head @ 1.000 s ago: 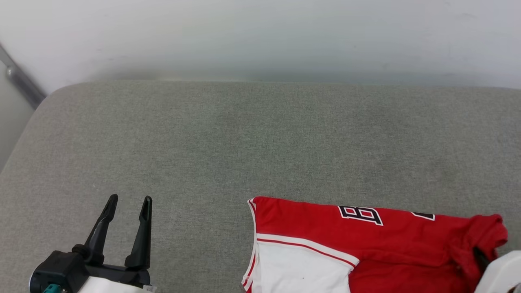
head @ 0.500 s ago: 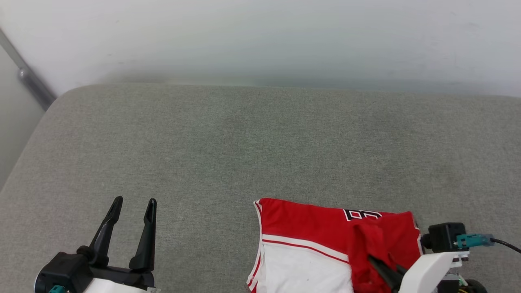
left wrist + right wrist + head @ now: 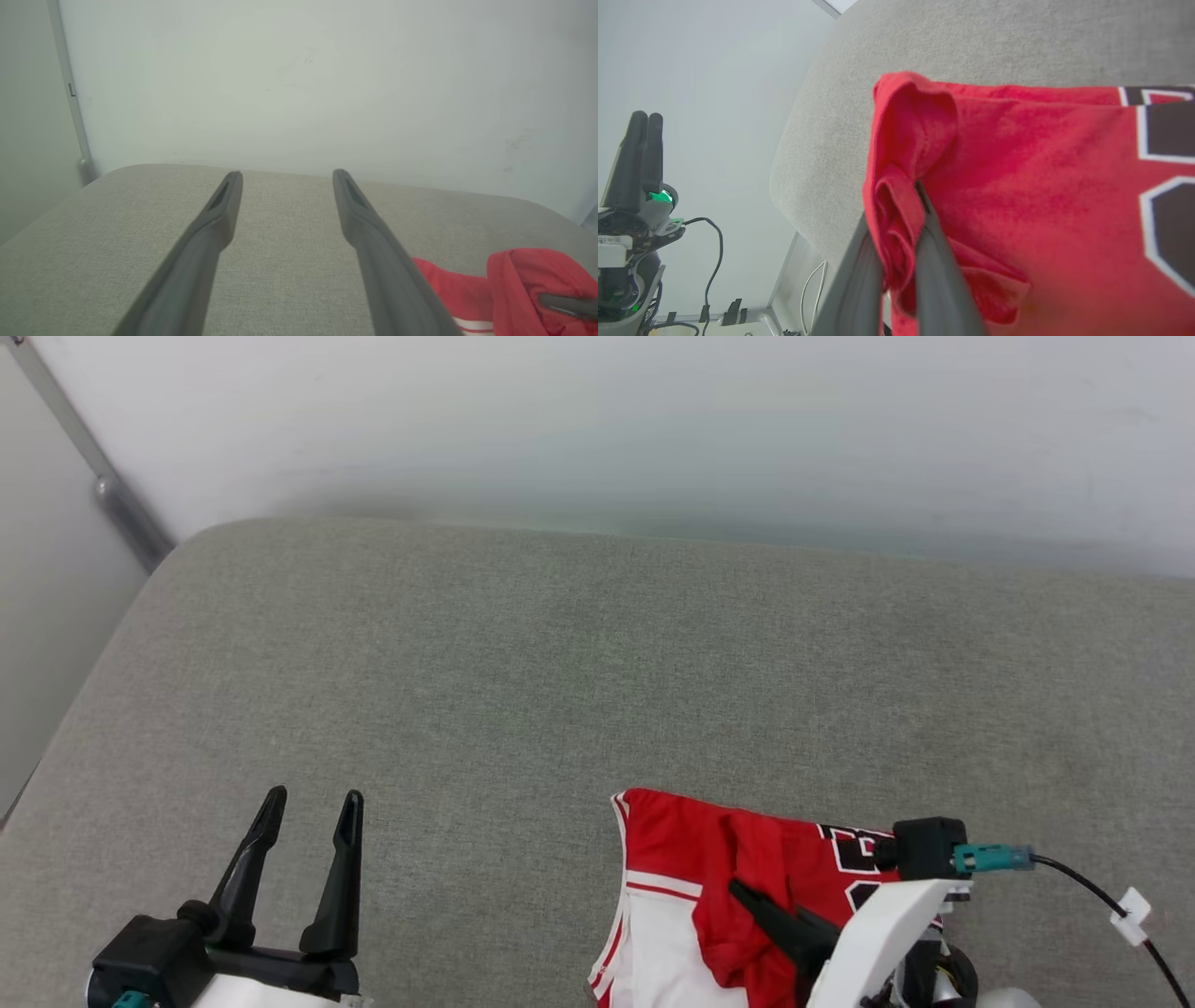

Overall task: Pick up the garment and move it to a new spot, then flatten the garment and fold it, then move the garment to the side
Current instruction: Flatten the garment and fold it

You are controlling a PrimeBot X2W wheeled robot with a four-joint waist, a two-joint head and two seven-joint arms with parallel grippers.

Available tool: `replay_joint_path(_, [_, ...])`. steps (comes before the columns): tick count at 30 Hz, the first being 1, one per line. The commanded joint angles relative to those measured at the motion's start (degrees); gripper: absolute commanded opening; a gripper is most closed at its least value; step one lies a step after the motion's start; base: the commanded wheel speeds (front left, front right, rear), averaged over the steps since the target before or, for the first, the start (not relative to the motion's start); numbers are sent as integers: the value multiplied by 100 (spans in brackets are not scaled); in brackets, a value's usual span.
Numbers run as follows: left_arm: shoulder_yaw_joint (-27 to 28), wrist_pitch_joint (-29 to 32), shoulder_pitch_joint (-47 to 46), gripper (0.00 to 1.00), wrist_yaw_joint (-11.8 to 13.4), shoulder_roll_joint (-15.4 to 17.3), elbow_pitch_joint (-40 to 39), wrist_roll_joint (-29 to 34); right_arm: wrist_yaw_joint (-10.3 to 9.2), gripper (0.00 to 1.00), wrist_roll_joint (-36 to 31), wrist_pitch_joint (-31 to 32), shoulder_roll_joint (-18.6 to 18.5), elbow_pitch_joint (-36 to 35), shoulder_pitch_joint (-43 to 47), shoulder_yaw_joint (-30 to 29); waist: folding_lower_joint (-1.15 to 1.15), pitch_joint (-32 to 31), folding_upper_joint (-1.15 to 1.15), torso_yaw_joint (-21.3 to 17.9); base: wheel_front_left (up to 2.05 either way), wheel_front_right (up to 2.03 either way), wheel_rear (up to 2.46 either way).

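Right wrist view shows the right fingers (image 3: 938,275) pinching a bunch of the red garment (image 3: 1017,177). The left fingers (image 3: 334,887) are wide apart, holding nothing.

Nothing can be read in full. The red shirt (image 3: 672,840) carries black characters edged in white (image 3: 845,847), partly covered in the head view and cut off by the frame edge in the right wrist view (image 3: 1164,135), so which letters or digits they are cannot be told. A white sticker (image 3: 612,240) on the robot's wrist bears print too small to read.
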Motion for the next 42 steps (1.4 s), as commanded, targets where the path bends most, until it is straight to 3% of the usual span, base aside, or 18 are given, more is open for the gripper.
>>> replay_joint_path(1, [-14, -13, 31, 100, -7, 8, -23, -34, 0, 0, 71, -106, 13, 157, -159, 72, 0, 29, 0, 40, 0, 0, 0])
replay_joint_path(8, [-55, -13, -15, 100, -7, 29, 20, -21, 0, 0, 175, -633, 12, 1099, -709, 429, 0, 86, 0, 164, 0, 0, 0])
replay_joint_path(9, [-56, -13, -17, 100, -7, 30, 25, -17, 0, 69, 133, -670, 11, 1206, -769, 488, 0, 90, 0, 174, 0, 0, 0])
replay_joint_path(10, [-49, -13, -14, 100, -7, 33, 32, -15, 0, 100, 72, -700, 11, 1290, -812, 538, 0, 90, 0, 179, 0, 0, 0])
replay_joint_path(14, [-7, -13, 3, 100, -7, 36, 59, -9, 0, 100, -161, -734, 11, 1403, -917, 835, 0, 83, 0, 161, 0, 0, 0])
replay_joint_path(21, [23, -13, 0, 100, -7, 2, 66, 10, 0, 100, -200, -445, 9, 914, -1051, 1229, 0, 24, 0, -18, 0, 0, 0])
replay_joint_path(24, [29, -13, -1, 100, -7, -5, 52, 9, 0, 100, -537, -374, 7, 691, -1186, 975, 0, 15, 0, -145, 0, 0, 0])
replay_joint_path(29, [8, -13, -69, 100, -7, -10, 20, 15, 0, 100, -1831, -354, 6, 331, -1518, 370, 0, 45, 0, -361, 0, 0, 0])
replay_joint_path(33, [-13, -13, -163, 100, -7, -15, -11, 22, -1, 100, -2663, -673, -335, -38, -1705, 95, 0, 104, 0, -510, 0, 0, 0])
replay_joint_path(37, [-37, -13, -246, 100, -7, -30, -35, 25, -1, 100, -3237, -1423, -859, -350, -1680, -128, 0, 165, 0, -613, 0, 0, 0])
replay_joint_path(42, [-66, -13, -325, 100, -7, -74, -83, 61, -3, 100, -3448, -2233, -978, -565, -1180, -837, 0, 220, 0, -696, 0, 0, 0])
